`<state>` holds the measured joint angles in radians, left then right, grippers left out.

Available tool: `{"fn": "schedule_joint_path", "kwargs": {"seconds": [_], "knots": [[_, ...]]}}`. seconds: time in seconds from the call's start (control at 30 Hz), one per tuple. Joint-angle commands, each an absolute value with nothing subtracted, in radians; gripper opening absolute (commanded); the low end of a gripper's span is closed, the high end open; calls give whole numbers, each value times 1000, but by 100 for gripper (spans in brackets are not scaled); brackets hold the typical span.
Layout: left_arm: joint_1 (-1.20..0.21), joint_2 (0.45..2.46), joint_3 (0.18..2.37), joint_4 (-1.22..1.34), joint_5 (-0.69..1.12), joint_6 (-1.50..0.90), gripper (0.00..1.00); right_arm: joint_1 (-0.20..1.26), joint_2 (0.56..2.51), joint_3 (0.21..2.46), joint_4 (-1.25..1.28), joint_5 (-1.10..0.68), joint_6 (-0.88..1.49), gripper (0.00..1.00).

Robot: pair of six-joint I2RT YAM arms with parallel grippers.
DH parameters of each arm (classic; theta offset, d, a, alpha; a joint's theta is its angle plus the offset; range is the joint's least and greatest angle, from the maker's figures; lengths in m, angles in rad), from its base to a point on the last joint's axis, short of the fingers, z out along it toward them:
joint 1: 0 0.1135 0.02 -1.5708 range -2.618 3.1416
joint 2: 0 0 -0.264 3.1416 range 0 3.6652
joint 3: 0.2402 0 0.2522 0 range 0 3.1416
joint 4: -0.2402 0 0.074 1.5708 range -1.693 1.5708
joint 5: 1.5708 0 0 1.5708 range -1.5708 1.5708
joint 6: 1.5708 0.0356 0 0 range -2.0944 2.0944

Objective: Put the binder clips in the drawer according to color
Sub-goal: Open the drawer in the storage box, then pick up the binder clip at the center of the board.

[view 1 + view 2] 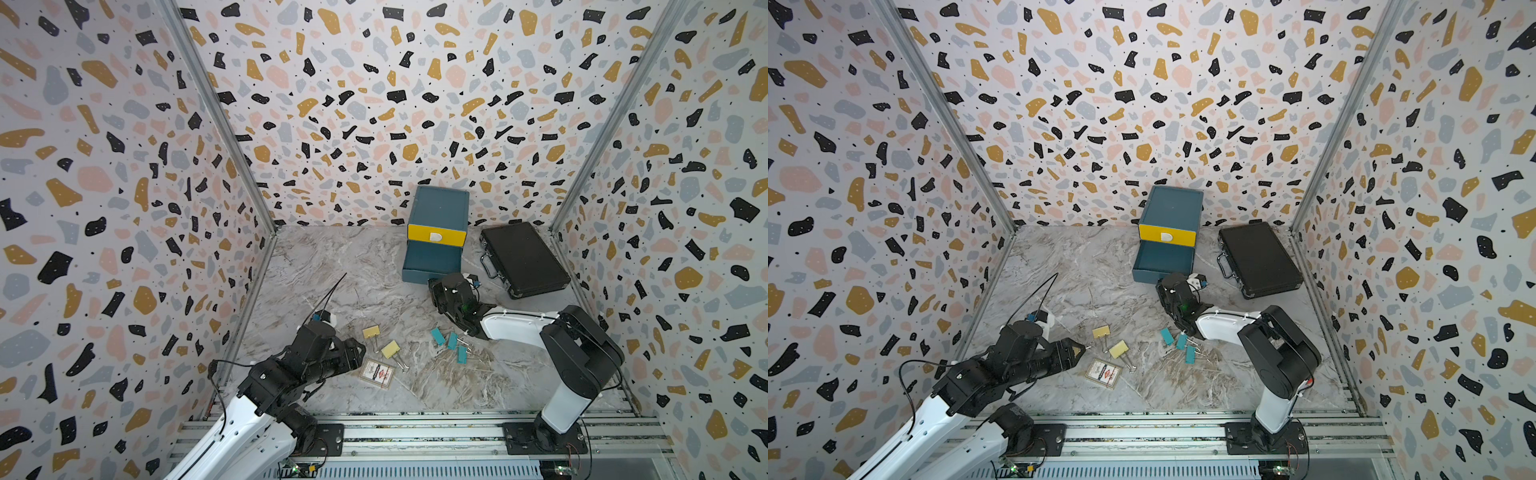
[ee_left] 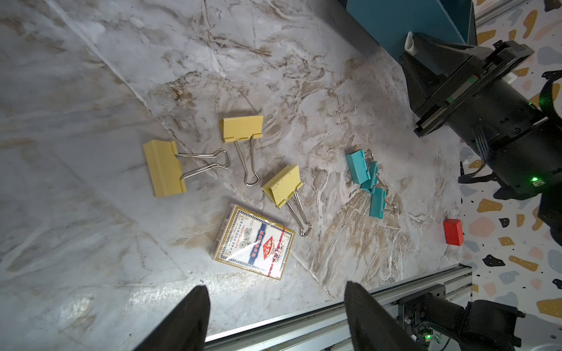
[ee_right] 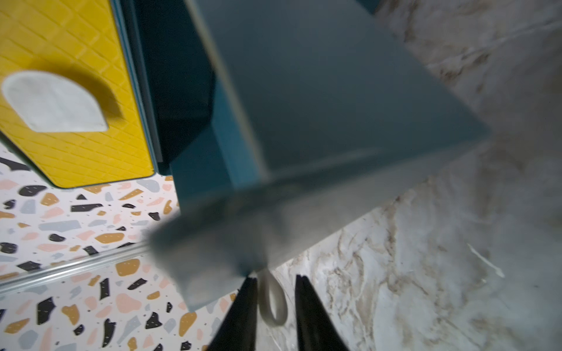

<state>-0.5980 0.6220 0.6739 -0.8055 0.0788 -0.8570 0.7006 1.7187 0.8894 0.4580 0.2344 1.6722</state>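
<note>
The drawer chest stands at the back wall, its yellow top front shut and a teal drawer pulled out with nothing showing inside. My right gripper is at that drawer's white pull, jaws open a little, the pull between them with a gap on one side. Three pale yellow binder clips and three teal clips lie on the table. My left gripper hovers open near the front rail, nothing between its fingers.
A printed card pack lies beside the yellow clips, close to the left gripper. A red block sits by the right wall. A flat black briefcase lies right of the chest. The right arm reaches over the teal clips.
</note>
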Motion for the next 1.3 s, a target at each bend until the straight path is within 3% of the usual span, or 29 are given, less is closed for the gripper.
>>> {"fn": "schedule_joint_path", "kwargs": {"seconds": [0.0,0.1,0.23,0.5,0.63,0.8,1.0,1.27], "knots": [[-601,647,685,-787,98,-847,74,706,1655,907,372,254,1628,39],[-610,687,702,-805,96,-870,74,706,1624,933,295,254,1575,53],[-674,750,730,-830,28,-932,74,706,1586,959,203,235,1504,64],[-794,924,770,-792,-80,-1106,73,716,1453,1081,-229,206,1123,73],[-849,1056,833,-759,-136,-1175,77,716,1385,1096,-424,215,877,80],[-877,1228,922,-764,-165,-1229,83,716,1314,1052,-541,167,655,79],[-880,1352,951,-737,-152,-1314,85,716,1082,850,-402,-11,437,71],[-903,1479,983,-724,-145,-1411,87,716,924,778,-465,-96,393,64]]}}
